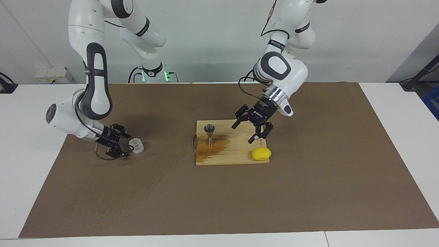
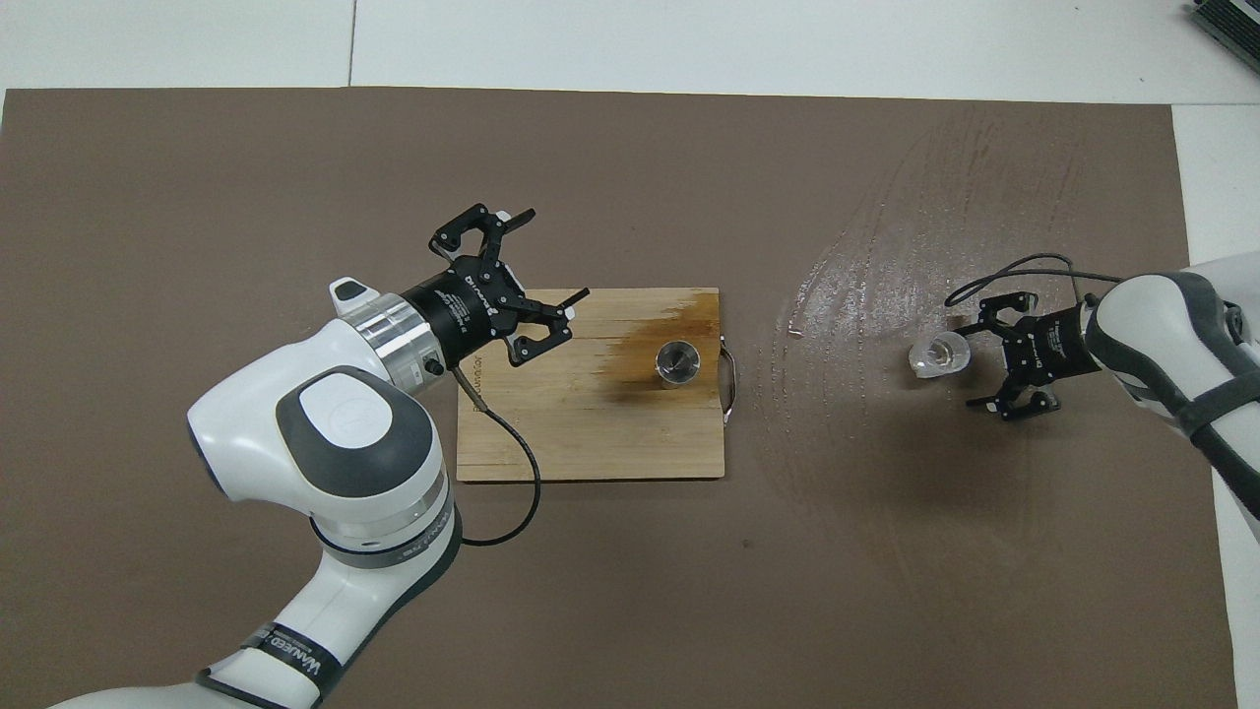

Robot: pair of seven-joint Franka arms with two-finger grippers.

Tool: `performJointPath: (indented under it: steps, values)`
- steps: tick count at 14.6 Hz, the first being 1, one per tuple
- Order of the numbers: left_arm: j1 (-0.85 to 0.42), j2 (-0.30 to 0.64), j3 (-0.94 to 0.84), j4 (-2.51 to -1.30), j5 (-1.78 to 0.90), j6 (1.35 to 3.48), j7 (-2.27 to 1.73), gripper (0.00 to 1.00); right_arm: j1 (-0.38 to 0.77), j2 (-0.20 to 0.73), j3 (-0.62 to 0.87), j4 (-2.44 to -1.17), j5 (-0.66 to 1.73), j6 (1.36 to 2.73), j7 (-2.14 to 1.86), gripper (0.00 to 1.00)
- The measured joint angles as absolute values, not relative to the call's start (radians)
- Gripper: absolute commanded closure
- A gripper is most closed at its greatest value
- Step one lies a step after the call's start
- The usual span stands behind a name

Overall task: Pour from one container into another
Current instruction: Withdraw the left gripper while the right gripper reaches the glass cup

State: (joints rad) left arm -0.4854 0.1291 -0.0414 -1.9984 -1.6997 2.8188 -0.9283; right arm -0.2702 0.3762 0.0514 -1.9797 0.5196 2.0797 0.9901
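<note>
Standing upright: steel jigger (image 1: 209, 135) | clear cup (image 1: 138, 145) upright | both grippers' fingers spread, empty

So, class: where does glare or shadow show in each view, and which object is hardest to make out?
Overhead view: sheen across the wet streaks on the brown mat; the clear cup nearly vanishes against it. Facing view: soft shadows on the mat under both arms; the steel jigger glints on the stained board.
</note>
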Motion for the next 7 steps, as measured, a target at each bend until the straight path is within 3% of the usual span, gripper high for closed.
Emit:
performJointPath:
  steps: [3,7]
  values:
    - [-0.427,0.128,-0.040,-1.961,-1.429,2.832,-0.940,0.00,-0.255,0.376,0.055,-1.979,0.538,2.080,0.990,0.07]
    - [-0.355,0.128,-0.040,-1.928,-1.009,2.841,-1.017,0.00,-0.252,0.376,0.059,-1.979,0.540,2.079,0.982,0.22]
